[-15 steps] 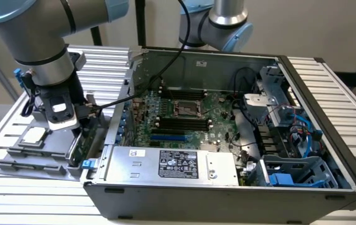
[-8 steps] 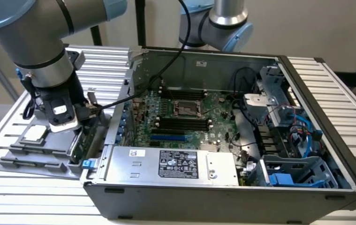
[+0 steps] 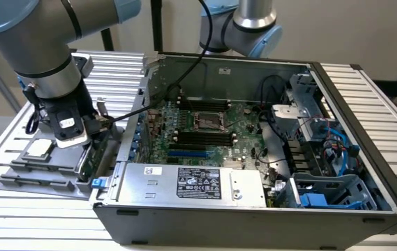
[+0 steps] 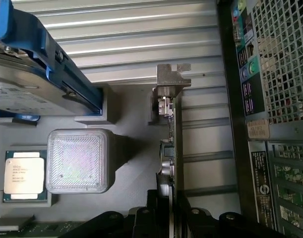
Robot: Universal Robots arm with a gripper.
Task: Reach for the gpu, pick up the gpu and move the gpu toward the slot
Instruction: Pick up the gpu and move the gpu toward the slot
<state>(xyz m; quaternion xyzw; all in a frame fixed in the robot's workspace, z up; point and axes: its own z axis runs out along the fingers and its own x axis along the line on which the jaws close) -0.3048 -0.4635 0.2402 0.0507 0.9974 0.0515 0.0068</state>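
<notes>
Wrist view: gpu point(image 4: 174, 144) stands on edge in a groove of the grey tray point(image 4: 131, 173), seen edge-on, with its silver bracket point(image 4: 170, 82) at the end away from the jaws. Jaws are narrow, one black finger on each side of the card's near end with no gap visible, so this reads as closed on the gpu. Card looks seated in the tray, not lifted yet. Tray also carries a processor chip point(image 4: 23, 176) in its pocket and a hard drive point(image 4: 37, 89) with blue rails, both well apart from the card.

Exterior view: arm point(image 3: 45, 68) stands vertical over the tray, which sits on the table point(image 3: 365, 99) just beside the open computer case point(image 3: 254, 214), on the exterior view's left.

Step, my read: reach done, grasp made, pick-up not yet begun, no move toward the slot. Lifting calls for a straight pull up out of the groove with the card kept upright. It then needs enough height to clear the case wall before crossing over the mainboard point(image 3: 212, 125). Which slot is meant, cannot tell.
</notes>
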